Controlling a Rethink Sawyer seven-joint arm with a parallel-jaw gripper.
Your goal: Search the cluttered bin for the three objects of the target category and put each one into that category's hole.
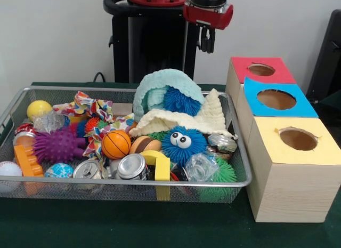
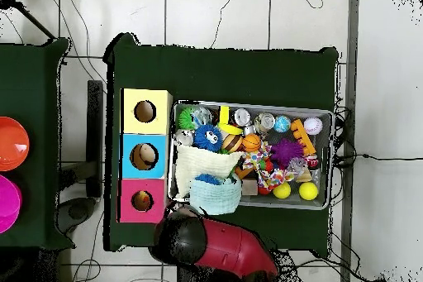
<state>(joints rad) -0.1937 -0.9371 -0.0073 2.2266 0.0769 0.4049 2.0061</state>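
Note:
A wire mesh bin (image 1: 128, 182) (image 2: 252, 105) is full of mixed things. Among them are a yellow ball (image 1: 39, 109), a small basketball (image 1: 115, 144), a purple spiky ball (image 1: 57, 145), a blue fuzzy ball with eyes (image 1: 183, 144), metal cans (image 1: 131, 167), a cream cloth (image 1: 205, 119) and a mint cloth (image 1: 165, 80). Beside the bin stand three wooden boxes with holes, topped red (image 1: 261, 70), blue (image 1: 276, 99) and yellow (image 1: 298, 139). My gripper (image 1: 207, 44) hangs high behind the bin's far edge, holding nothing and clear of everything.
In the overhead view the arm (image 2: 215, 246) lies by the red box (image 2: 142, 200); the blue box (image 2: 144, 156) and yellow box (image 2: 145, 112) follow in a row. An orange plastic piece (image 1: 25, 160) and a baseball (image 1: 9, 170) sit at the bin's left end.

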